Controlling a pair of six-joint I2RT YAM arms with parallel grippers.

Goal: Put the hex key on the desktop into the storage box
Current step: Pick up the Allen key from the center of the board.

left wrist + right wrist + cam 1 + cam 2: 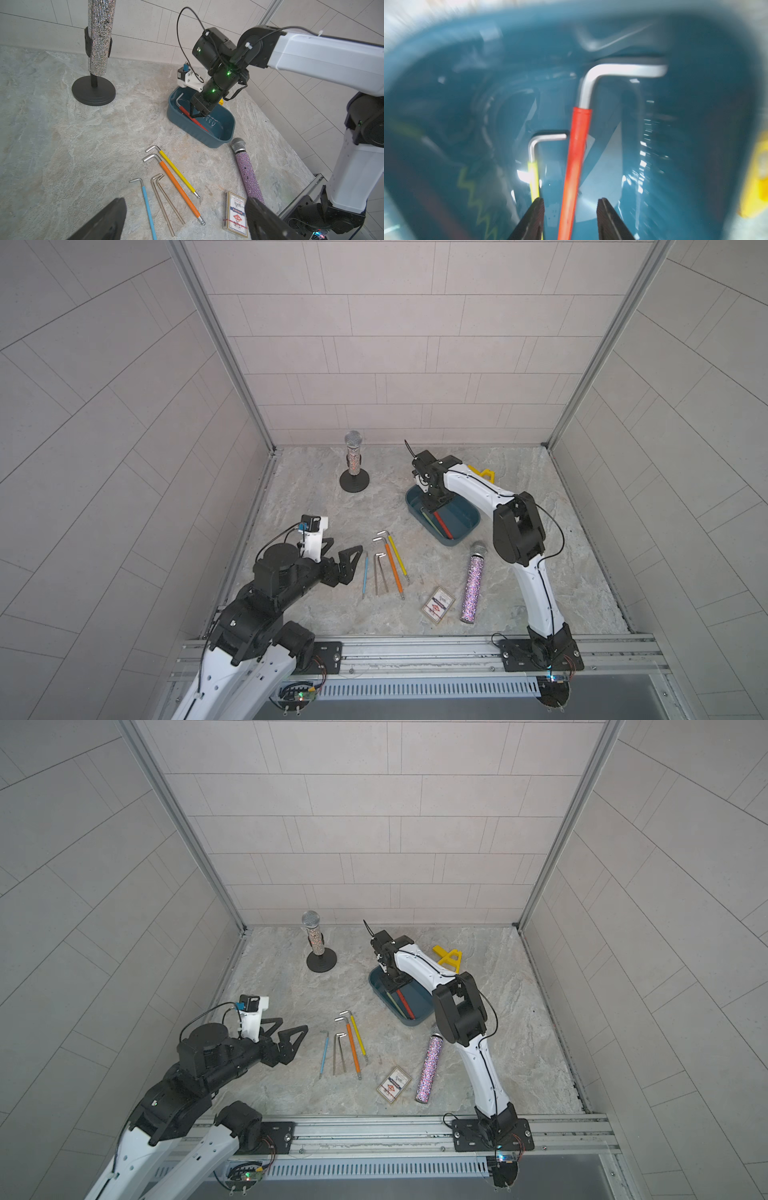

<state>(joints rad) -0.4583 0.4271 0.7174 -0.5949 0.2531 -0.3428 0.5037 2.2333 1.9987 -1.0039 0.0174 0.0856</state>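
Nearest the rail, a box of playing cards (438, 603) and a glittered microphone (471, 585) are seen lying flat on the desktop (299, 510), just beside each other. Slightly further in, the left gripper (347, 544) is held low over the desktop with its jaws spread wide and nothing between them. Next to it, five hex keys are laid out roughly side by side on the stone surface: a blue-sleeved key (365, 574), two bare metal keys (380, 572), an orange-sleeved key (394, 570) and a yellow-sleeved key (397, 556). Beyond them, the storage box (457, 541) is found, and the right gripper (570, 201) is lowered into it. Its jaws are parted, and the red-sleeved hex key (576, 158) lies between them on the box floor with a gap visible on either side. A yellow-green-sleeved key (534, 176) rests alongside it in the box. Furthest back, a second microphone (353, 460) is stood upright on a round black base, and a yellow frame (484, 473) is partly hidden behind the right arm.
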